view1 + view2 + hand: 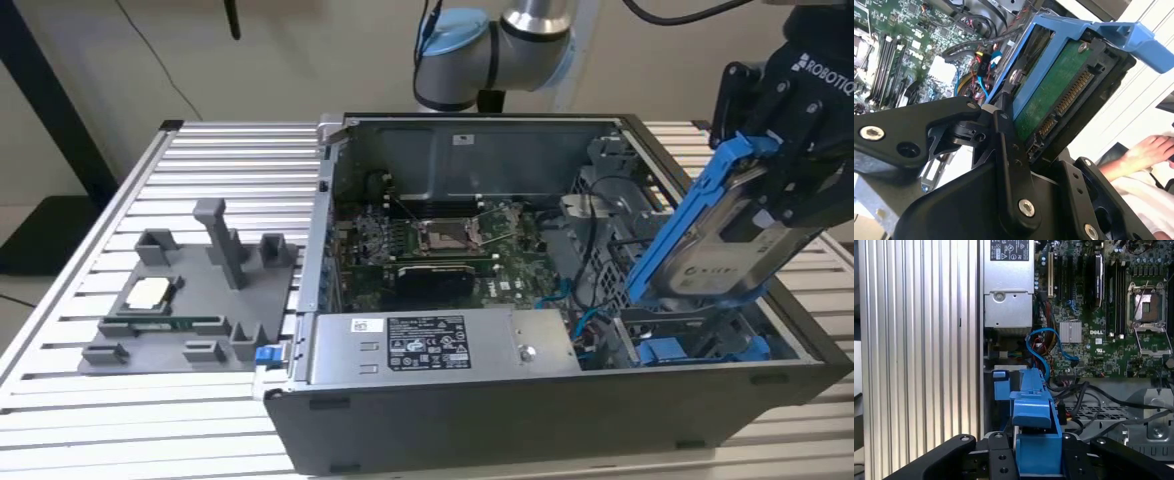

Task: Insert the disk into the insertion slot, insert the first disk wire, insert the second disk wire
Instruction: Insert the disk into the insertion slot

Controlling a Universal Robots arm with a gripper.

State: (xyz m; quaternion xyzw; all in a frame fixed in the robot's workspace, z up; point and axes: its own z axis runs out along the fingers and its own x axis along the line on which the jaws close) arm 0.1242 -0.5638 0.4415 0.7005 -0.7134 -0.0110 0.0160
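Note:
My gripper (785,185) is shut on the disk (714,255), a silver-grey drive in a bright blue caddy. It holds the disk tilted, lower end down, over the case's front corner at the exterior view's right. The insertion slot (694,350) with its blue rails lies just below the disk's lower end. In the second wrist view the disk's green circuit board and connector (1054,95) face the camera beside a black finger (1005,135). In the first wrist view the caddy (1036,440) sits between the fingers, above a blue rail (1000,387). Loose blue wires (1051,337) curl beside the bay.
The open computer case (400,430) stands on a slatted metal table (227,170). A silver power-supply box (441,345) sits at the case's front, next to the motherboard (441,240). A grey fixture plate with posts (187,300) lies at the exterior view's left. A person's hand (1149,150) rests outside the case.

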